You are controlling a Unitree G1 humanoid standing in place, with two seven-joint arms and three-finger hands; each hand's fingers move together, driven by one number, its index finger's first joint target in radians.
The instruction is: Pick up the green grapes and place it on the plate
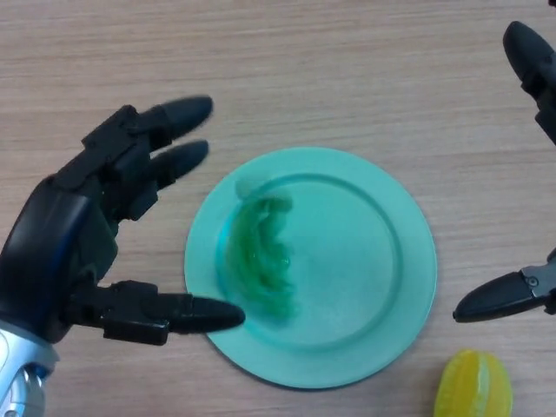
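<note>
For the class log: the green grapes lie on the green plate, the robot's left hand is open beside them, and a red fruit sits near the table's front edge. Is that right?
One detail is wrong: the fruit near the front edge is yellow, not red, as the head view shows. The rest stands: the green grapes lie on the green plate, and the left hand is open beside them.

**Both hands spread open, left forward, right at the edge**

The left hand (pixel 78 252) comes in from the near left of the table, palm turned inward. Its fingers (pixel 174 117) reach straight out and slightly apart, angled away from the robot, while the thumb (pixel 187 314) extends level below them, leaving a wide gap. A pale wrist section shows at the near left corner.

The right hand (pixel 532 174) is mostly cut off at the right side. One fingertip shows far up, the thumb lower, well apart; it seems relaxed and holds nothing.
</note>
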